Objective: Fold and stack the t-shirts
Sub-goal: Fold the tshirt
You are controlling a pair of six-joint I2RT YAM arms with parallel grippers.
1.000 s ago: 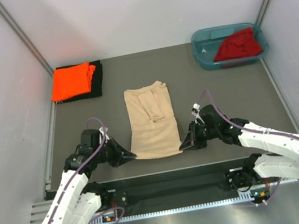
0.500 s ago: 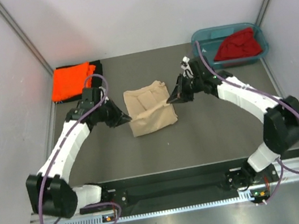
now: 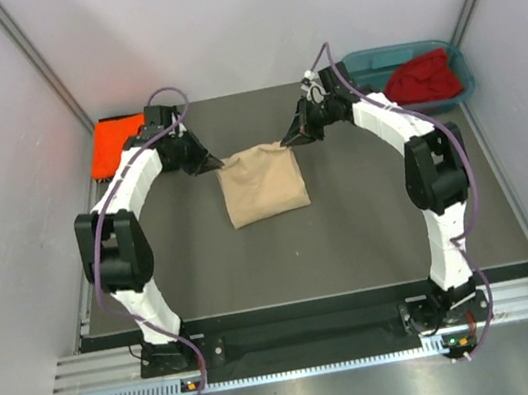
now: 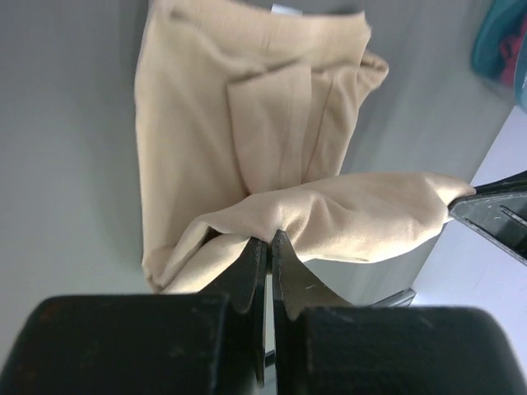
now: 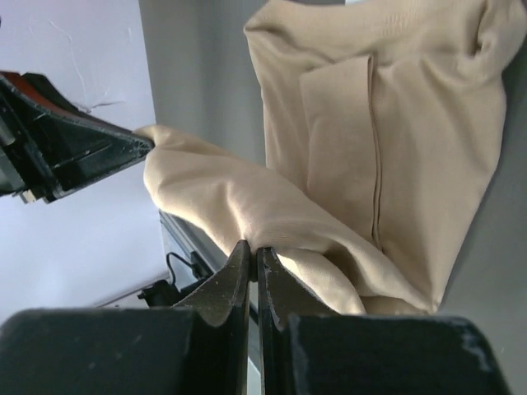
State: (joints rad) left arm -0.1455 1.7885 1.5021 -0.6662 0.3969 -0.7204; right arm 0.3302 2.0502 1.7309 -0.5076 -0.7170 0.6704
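We're looking into a robotics lab test cell, no mistaking it. Plain white panel walls (image 3: 244, 18) box in a dark grey worktop (image 3: 371, 230), and aluminium posts (image 3: 35, 55) climb the corners. Two white-and-black robot arms, the left arm (image 3: 134, 179) and the right arm (image 3: 384, 127), trail purple cables (image 3: 165, 91). Both stand bolted to a metal rail (image 3: 312, 365) along the near edge.

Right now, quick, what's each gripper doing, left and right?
Left gripper: closed, holding a corner of the beige t-shirt.
Right gripper: closed, holding the same t-shirt at the opposite corner.
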